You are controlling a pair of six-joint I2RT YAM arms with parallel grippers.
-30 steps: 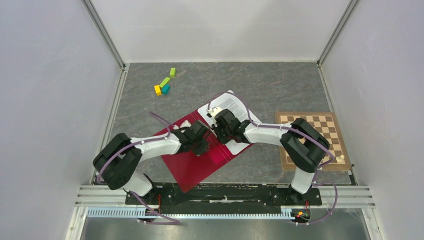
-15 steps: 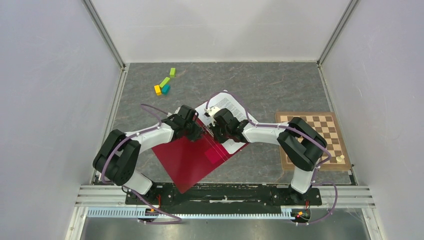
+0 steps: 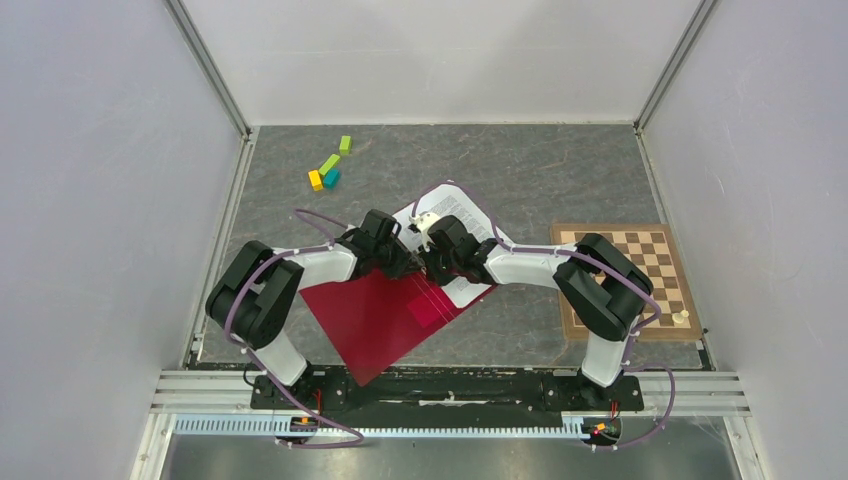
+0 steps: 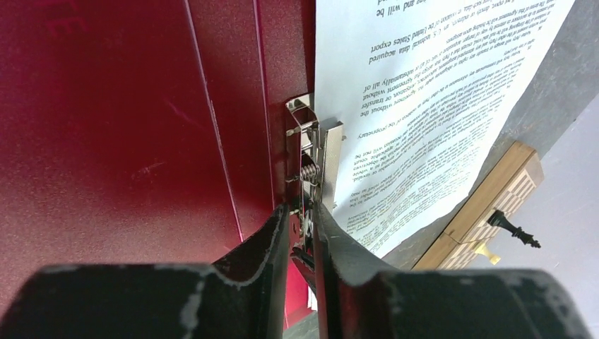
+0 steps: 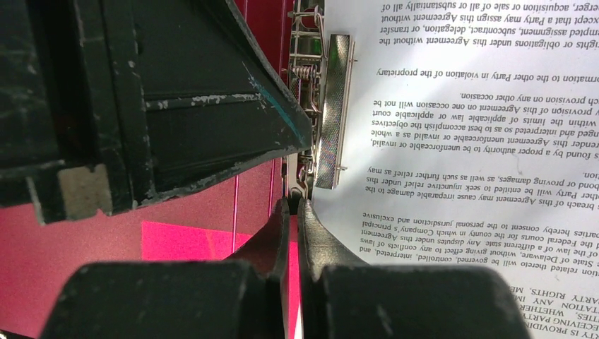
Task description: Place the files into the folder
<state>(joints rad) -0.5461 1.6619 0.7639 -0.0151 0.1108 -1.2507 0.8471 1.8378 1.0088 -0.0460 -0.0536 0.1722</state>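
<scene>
Top external view: an open crimson plastic folder [image 3: 370, 320] lies on the grey table [image 3: 560, 170], with white printed files [image 3: 462, 212] on its far half, their edge under a silver metal clip [image 4: 316, 152]. The left gripper [image 4: 300, 210] pinches the clip's end; the right gripper [image 5: 292, 205] is clenched beside it

**Colleague:** What's on your left wrist feed?

**Me:** My left gripper [image 4: 300, 224] is at the bottom. Its two fingers are pinched on the near end of the metal clip [image 4: 314, 152], one on either side.

**Colleague:** Where does the clip sit?

**Me:** On the open red folder [image 4: 127, 120], beside its creases. The files [image 4: 431, 99] lie to the right, with the print upside down to me. The clip's bar lies over their left edge.

**Colleague:** Anything beyond?

**Me:** Grey table [image 4: 561, 70] and a corner of the chessboard [image 4: 494, 201]. A black piece [image 4: 514, 228] and a pale pawn [image 4: 484, 251] are at its edge.
</scene>
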